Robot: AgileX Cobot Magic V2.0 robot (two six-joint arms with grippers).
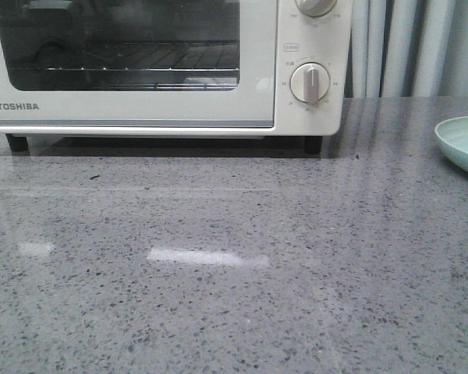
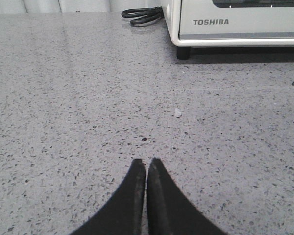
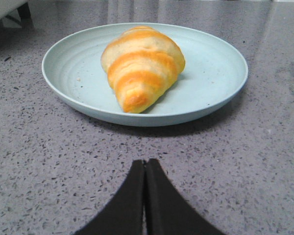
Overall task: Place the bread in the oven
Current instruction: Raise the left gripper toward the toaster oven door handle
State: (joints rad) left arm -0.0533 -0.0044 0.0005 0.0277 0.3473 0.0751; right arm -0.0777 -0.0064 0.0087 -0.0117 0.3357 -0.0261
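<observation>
The bread (image 3: 142, 68), golden-orange with pale stripes, lies on a pale green plate (image 3: 68, 73), its point toward my right gripper. My right gripper (image 3: 145, 162) is shut and empty, low over the grey table a short way in front of the plate. The cream-white TOSHIBA oven (image 1: 140, 109) stands at the back left with its glass door shut; a wire rack shows inside. Its corner also shows in the left wrist view (image 2: 235, 22). My left gripper (image 2: 146, 161) is shut and empty over bare table, well short of the oven. Neither gripper shows in the front view.
The plate's edge (image 1: 462, 144) shows at the right side of the front view. A black coiled cable (image 2: 143, 15) lies beside the oven. Two round white dials (image 1: 310, 82) sit on the oven's right panel. A curtain hangs behind the table.
</observation>
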